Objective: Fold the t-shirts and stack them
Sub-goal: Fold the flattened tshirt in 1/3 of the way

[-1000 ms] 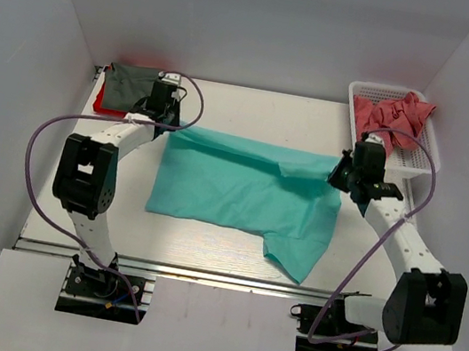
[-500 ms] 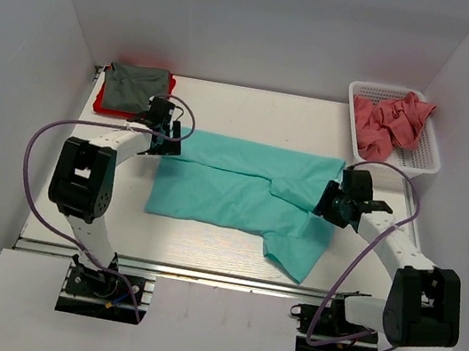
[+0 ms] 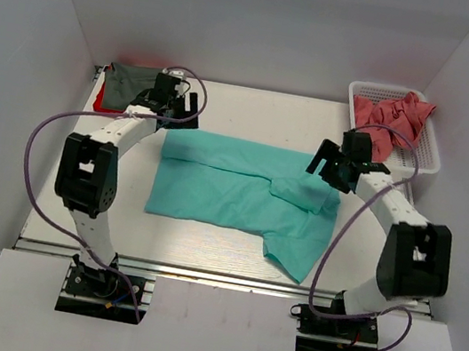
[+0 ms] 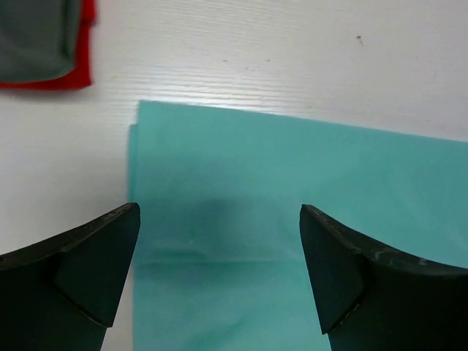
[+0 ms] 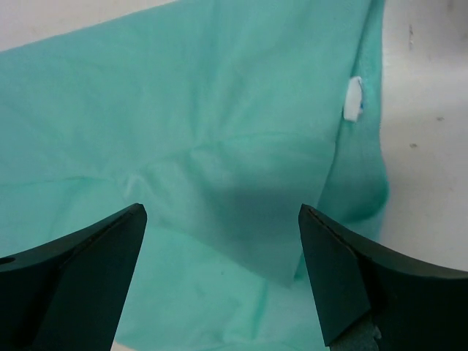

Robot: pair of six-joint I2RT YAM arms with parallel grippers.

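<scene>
1. Teal-green t-shirt (image 3: 240,195) lies spread flat in the middle of the table (image 3: 255,107), between the two arms.
2. Its far edge is folded over toward the near side, so a double band of cloth runs along the top of the shirt.
3. At the right side the cloth makes a small folded flap, and the near right corner of the shirt reaches toward the near edge of the table.
4. A small white label (image 5: 353,99) shows on the teal cloth in the right wrist view.
5. The left gripper (image 4: 219,216) is above the far left corner of the teal shirt. Its jaws are spread wide and nothing is between them.
6. The right gripper (image 5: 219,212) is above the far right part of the same shirt. Its jaws are also spread wide and they hold no cloth.
7. The dark grey t-shirt (image 3: 132,86) lies folded at the far left corner of the table, on top of the bright red t-shirt (image 3: 100,103), of which only an edge shows.
8. The salmon-pink t-shirts (image 3: 388,120) lie crumpled in the white mesh basket (image 3: 426,160) at the far right corner.
</scene>
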